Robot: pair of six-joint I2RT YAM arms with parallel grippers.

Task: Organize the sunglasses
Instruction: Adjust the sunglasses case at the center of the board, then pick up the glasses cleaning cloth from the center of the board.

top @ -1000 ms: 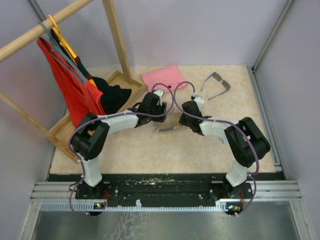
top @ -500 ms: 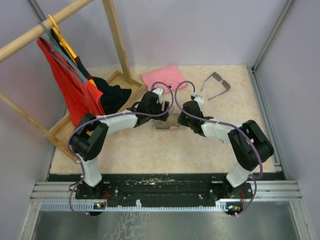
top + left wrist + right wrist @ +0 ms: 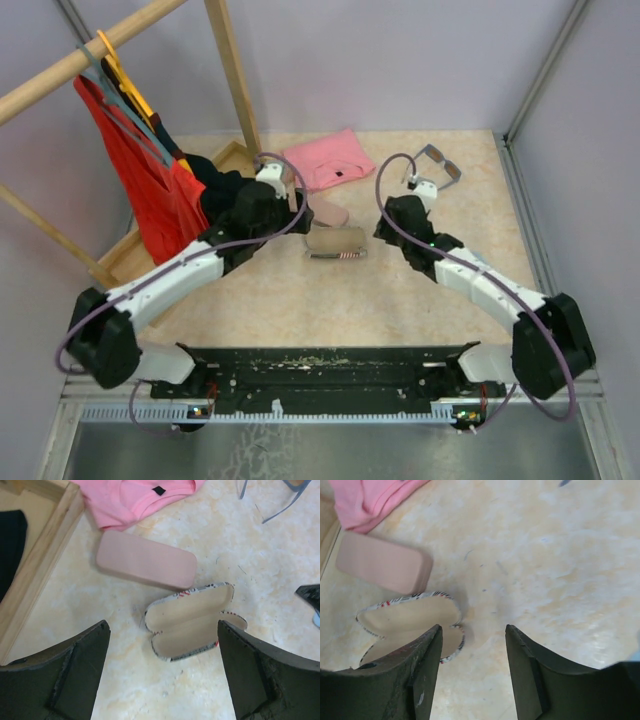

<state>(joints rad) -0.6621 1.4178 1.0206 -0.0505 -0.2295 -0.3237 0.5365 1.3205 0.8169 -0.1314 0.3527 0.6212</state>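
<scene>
Both grippers hang spread and empty: the left gripper (image 3: 161, 627) over an open patterned case (image 3: 192, 622), the right gripper (image 3: 472, 630) to that case's right. Beyond them, near the far right corner of the tabletop (image 3: 300, 300), the grey-blue sunglasses (image 3: 440, 162) lie unfolded, their dark-lensed front running far-left to near-right and both thin temples pointing toward the near left.

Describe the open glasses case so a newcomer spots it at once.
Find the pink garment at the back of the table, right of the wooden rack. Just in front of it lies a closed pink case, and nearer still, mid-table, the open case. It alone lies spread open, showing beige lining and a patterned rim.
</scene>
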